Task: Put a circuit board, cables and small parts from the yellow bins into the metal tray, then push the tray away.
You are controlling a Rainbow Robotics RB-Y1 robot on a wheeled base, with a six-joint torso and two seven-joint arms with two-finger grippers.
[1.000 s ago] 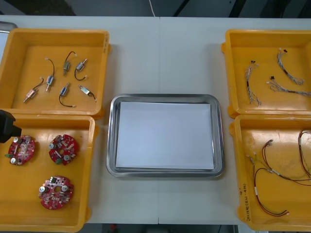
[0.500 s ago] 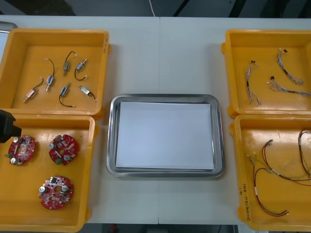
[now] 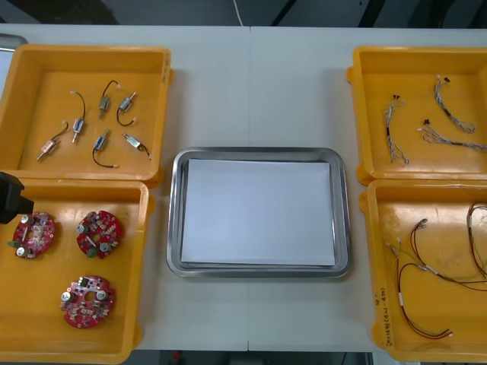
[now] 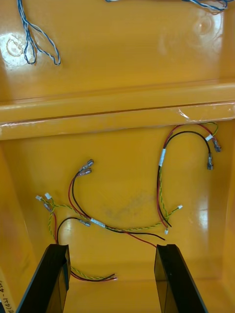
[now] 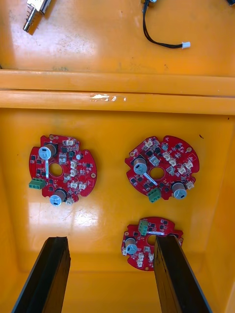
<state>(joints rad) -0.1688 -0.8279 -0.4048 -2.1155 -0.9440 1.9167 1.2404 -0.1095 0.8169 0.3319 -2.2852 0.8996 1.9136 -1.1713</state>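
I read this as the very start: nothing is loaded, and the first pick is not yet made. On the worktop [image 3: 251,84] the metal tray [image 3: 259,153] sits in the middle, white inside and bare. Two yellow bins flank it on each side.

The bin [image 3: 46,327] left of the tray on my near side holds three round red circuit boards [image 3: 100,233]. The left arm [image 3: 11,196] hangs at that bin's outer edge. Its wrist camera shows the left jaws released and wide apart above the boards, with the nearest board [image 5: 149,242] just beside one jaw rather than midway.

Right of the tray on the near side, the right jaws also stand apart and hold nothing. They hover over the red and yellow cables [image 4: 98,222] lying loose in their bin [image 3: 380,228]. Twisted blue and white cables [image 3: 394,129] lie in the bin beyond. Small metal parts [image 3: 103,125] lie in the far bin left of the tray.

Next, I judge, I should centre the left jaws over one board, drop and close, then carry it to the tray.
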